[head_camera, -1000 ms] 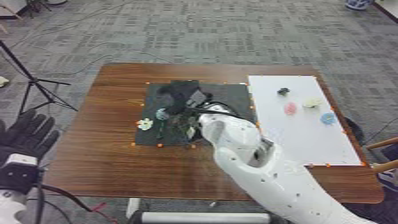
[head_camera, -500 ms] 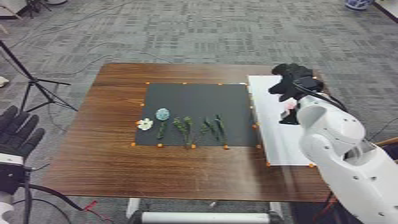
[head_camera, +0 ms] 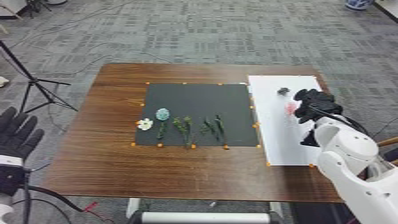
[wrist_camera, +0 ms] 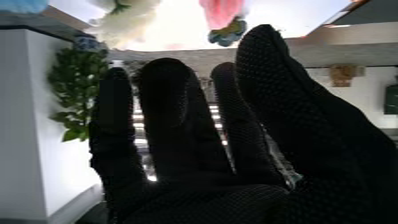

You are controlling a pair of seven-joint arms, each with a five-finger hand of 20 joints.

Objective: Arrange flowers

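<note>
In the head view my right hand [head_camera: 318, 106] is over the white board [head_camera: 282, 145], beside the pink flower [head_camera: 290, 107]; a small dark flower [head_camera: 283, 91] lies beyond. The black mat [head_camera: 191, 95] holds a white flower [head_camera: 145, 124], a pale blue-green flower [head_camera: 163, 114] and green stems [head_camera: 183, 127]. In the right wrist view my right hand [wrist_camera: 195, 145] has straight fingers and holds nothing; past it show the pink flower [wrist_camera: 221, 12], the cream flower [wrist_camera: 127, 25], the dark flower [wrist_camera: 227, 33] and part of a blue flower [wrist_camera: 23, 5]. My left hand [head_camera: 18, 135] is open at the left edge.
The brown table [head_camera: 178, 172] carries the mat and board side by side, with orange markers around their edges. A black tripod [head_camera: 46, 82] stands on the floor left of the table. A chair's wooden part [head_camera: 388, 142] is near the right edge.
My right hand has gone from the black mat to the white board, then slightly right and nearer along it. The mat's stems and the small dark flower are uncovered. The left hand has barely shifted.
</note>
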